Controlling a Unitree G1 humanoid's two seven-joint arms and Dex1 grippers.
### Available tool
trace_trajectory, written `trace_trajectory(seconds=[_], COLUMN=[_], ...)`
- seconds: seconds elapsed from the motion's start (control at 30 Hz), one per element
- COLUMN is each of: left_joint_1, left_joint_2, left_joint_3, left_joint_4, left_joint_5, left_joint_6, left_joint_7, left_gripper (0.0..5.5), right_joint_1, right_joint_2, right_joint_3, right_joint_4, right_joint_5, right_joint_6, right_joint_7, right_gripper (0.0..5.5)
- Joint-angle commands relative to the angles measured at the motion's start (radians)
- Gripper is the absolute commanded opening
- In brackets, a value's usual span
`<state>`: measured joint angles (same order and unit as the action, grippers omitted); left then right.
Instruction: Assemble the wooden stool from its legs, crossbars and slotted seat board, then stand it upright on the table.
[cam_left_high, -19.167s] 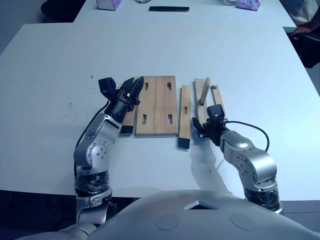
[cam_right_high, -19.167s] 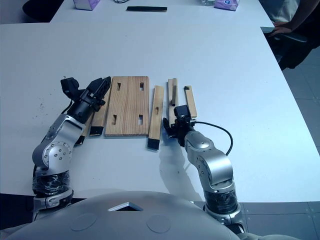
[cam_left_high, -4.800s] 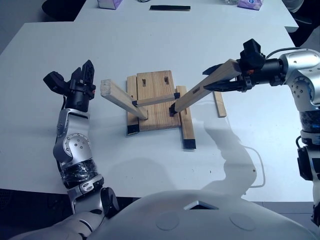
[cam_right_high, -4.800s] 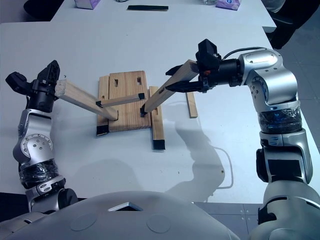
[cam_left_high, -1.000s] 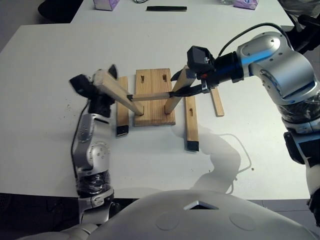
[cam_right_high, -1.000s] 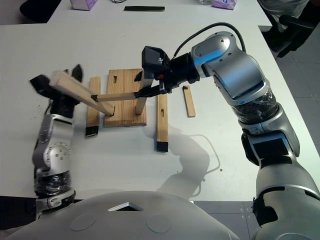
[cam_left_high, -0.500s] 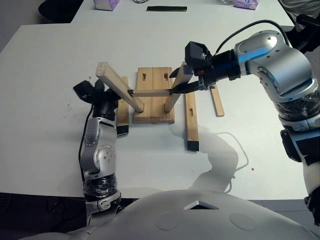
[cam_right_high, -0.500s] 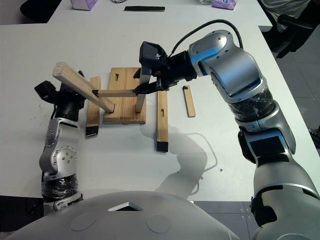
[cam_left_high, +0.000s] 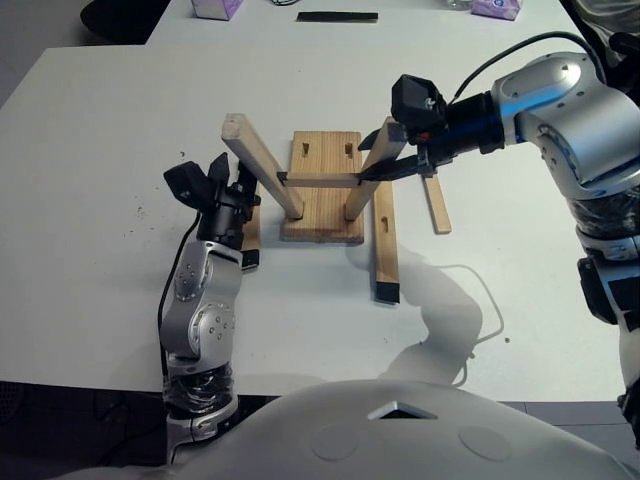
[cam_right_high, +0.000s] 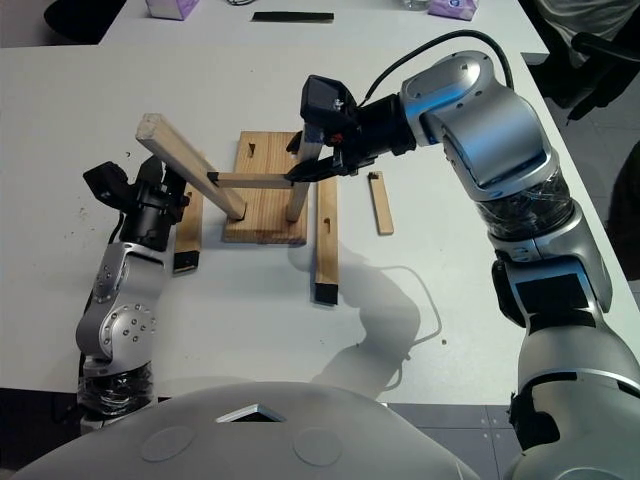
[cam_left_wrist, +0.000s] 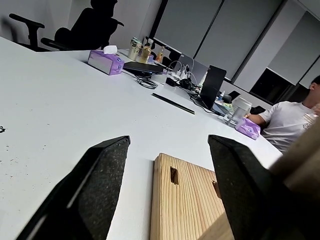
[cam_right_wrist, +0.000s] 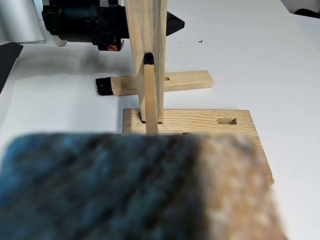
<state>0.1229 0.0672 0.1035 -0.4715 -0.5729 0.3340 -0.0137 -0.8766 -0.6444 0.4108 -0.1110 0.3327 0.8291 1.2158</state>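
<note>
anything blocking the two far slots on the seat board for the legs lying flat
Nothing visible does. Both far slots on the seat board lie open; the two standing legs and crossbar occupy its near end, the right gripper gripping the right leg.

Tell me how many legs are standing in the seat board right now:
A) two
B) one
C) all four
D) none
A: one upright leg and a second upright leg stand in the seat board, joined by a crossbar, while a loose leg and another loose leg lie flat on the table, one on each side of the board.
</note>
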Motion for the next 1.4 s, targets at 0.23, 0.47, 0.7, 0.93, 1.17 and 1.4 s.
trace_trajectory(seconds=[0.23, 0.47, 0.7, 0.93, 1.17, 1.4], left_joint_1=[0.015, -0.05, -0.041, 0.0, 0.009, 0.018], left_joint_2=[0.056, 0.115, 0.155, 0.225, 0.259, 0.166], left_joint_3=[0.036, 0.134, 0.177, 0.225, 0.087, -0.046], left_joint_4=[0.047, 0.118, 0.083, 0.009, -0.101, -0.277], left_joint_5=[-0.146, -0.217, -0.232, -0.121, 0.184, 0.262], left_joint_6=[0.043, 0.082, 0.132, 0.161, 0.107, 0.191], left_joint_7=[-0.161, -0.207, -0.187, -0.079, -0.007, 0.082], left_gripper=[2.93, 2.93, 2.93, 2.93, 2.25, 1.19], right_joint_1=[0.081, 0.207, 0.329, 0.52, 0.838, 0.909], right_joint_2=[0.069, 0.069, 0.012, -0.019, 0.396, 0.583], right_joint_3=[-0.04, -0.277, -0.485, -0.809, -0.369, -0.115], right_joint_4=[0.098, -0.025, -0.24, -0.362, -0.561, -0.71], right_joint_5=[-0.019, 0.118, 0.266, 0.425, -0.106, -0.321], right_joint_6=[-0.2, -0.146, -0.045, 0.019, -0.137, -0.134], right_joint_7=[-0.006, -0.121, -0.207, -0.405, -1.119, -1.373], right_gripper=[2.03, 3.38, 3.57, 3.39, 2.25, 1.22])
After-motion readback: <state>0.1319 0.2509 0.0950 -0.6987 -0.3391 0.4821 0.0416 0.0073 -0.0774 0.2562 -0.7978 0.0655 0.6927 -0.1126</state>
